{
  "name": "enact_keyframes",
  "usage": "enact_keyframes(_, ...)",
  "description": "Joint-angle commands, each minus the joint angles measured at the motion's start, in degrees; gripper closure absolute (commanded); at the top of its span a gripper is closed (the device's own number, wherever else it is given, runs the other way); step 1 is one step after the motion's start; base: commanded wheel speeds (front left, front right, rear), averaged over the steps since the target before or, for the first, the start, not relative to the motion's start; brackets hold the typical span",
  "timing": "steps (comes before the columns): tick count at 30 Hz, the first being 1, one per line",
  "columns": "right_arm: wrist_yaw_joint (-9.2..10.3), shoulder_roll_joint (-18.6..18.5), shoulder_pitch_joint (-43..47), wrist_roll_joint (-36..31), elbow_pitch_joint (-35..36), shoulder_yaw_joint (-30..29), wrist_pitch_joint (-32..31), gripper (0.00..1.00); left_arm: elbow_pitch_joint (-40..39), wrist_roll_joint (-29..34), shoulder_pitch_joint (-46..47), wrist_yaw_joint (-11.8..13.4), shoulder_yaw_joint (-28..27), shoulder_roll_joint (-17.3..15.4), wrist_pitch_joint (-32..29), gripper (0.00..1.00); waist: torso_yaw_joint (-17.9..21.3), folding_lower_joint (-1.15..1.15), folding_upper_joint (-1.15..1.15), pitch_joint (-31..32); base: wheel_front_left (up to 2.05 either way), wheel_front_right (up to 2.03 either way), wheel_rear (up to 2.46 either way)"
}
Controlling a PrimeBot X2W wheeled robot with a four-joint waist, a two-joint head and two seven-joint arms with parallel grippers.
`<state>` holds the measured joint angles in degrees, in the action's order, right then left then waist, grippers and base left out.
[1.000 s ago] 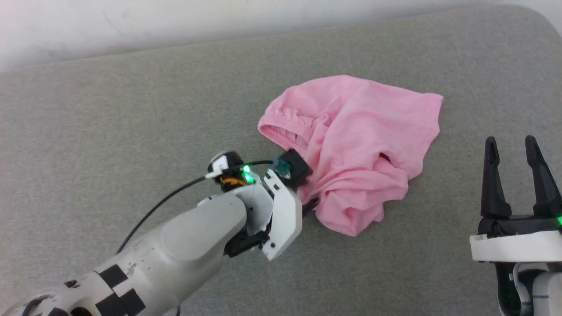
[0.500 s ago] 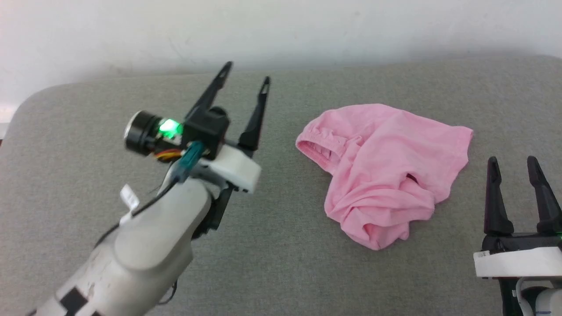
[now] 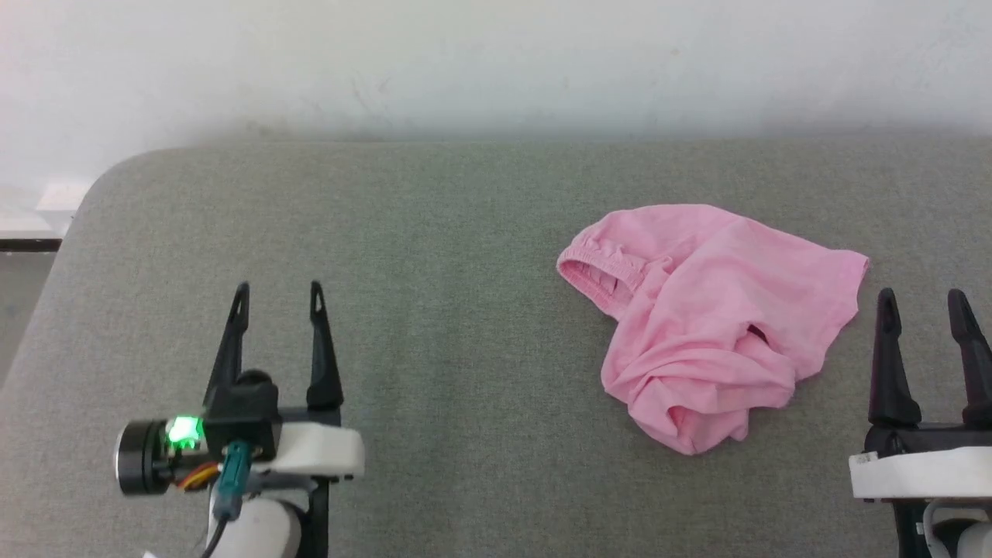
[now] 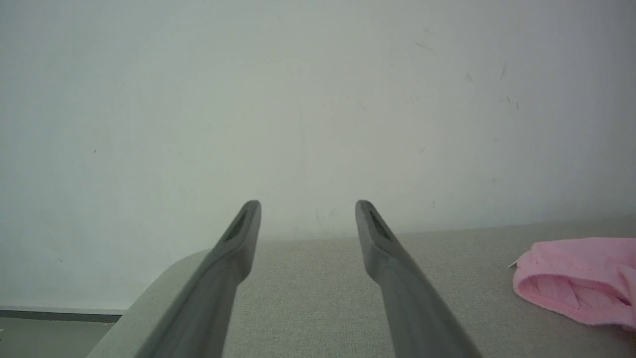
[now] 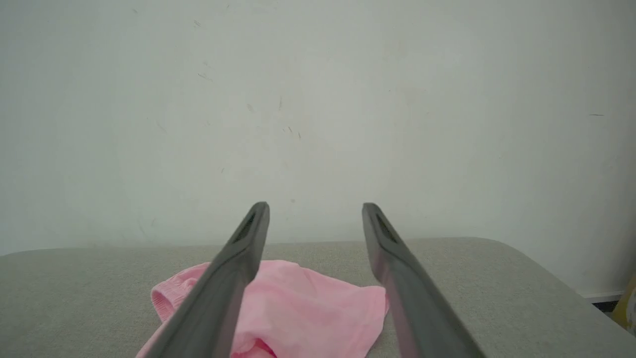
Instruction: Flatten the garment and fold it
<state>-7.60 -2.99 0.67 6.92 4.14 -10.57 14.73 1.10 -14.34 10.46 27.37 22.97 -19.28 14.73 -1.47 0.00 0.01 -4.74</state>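
The pink garment lies crumpled on the grey cushion, its gathered waistband opening facing left and its lower part bunched in folds. The left wrist view catches the garment at its right edge, and in the right wrist view the garment lies beyond and partly behind the fingers. My left gripper is open and empty at the lower left, far from the cloth. My right gripper is open and empty too, just right of the garment's right corner. Both point toward the wall.
A white wall runs behind the cushion. The cushion's rounded left corner drops to a floor strip. Its right end curves down in the right wrist view. Bare cushion lies between my left gripper and the garment.
My left gripper let go of the garment's lower left part, opened, and drew back to the lower left. The head camera tilted up, showing more wall. The right gripper stayed open.
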Motion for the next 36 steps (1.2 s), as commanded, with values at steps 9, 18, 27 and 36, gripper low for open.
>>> enact_keyframes(9, 0.11, 0.12, 2.7, 1.06, -1.72, -0.44, 0.27, 0.0, 2.15, 5.57, -9.23, -6.9, -8.24, 7.02, 0.27, 0.0, -0.59, 0.0, -0.01, 1.64, 0.0, 0.0, 0.0)
enact_keyframes(18, 0.11, 0.12, 3.24, 1.52, -2.29, -0.18, 0.27, 0.0, 2.32, 9.93, -8.0, -11.07, -11.53, 9.1, 0.27, 0.0, -0.3, 0.0, -0.01, 2.19, 0.0, 0.0, 0.0)
enact_keyframes(27, 0.11, 0.12, 1.16, 1.33, -1.83, 0.72, 0.27, 0.0, 9.16, 9.89, 11.24, -21.32, -11.19, 8.15, 0.27, 0.0, 1.03, 0.0, -0.01, 0.25, 0.0, 0.0, 0.0)
enact_keyframes(36, 0.11, 0.12, -1.18, 1.67, -1.99, 1.61, 0.27, 0.0, 30.39, 6.91, 37.4, -33.49, -4.78, 9.68, -8.91, 0.0, 5.24, 0.0, -0.01, -4.05, 0.0, 0.0, 0.0)
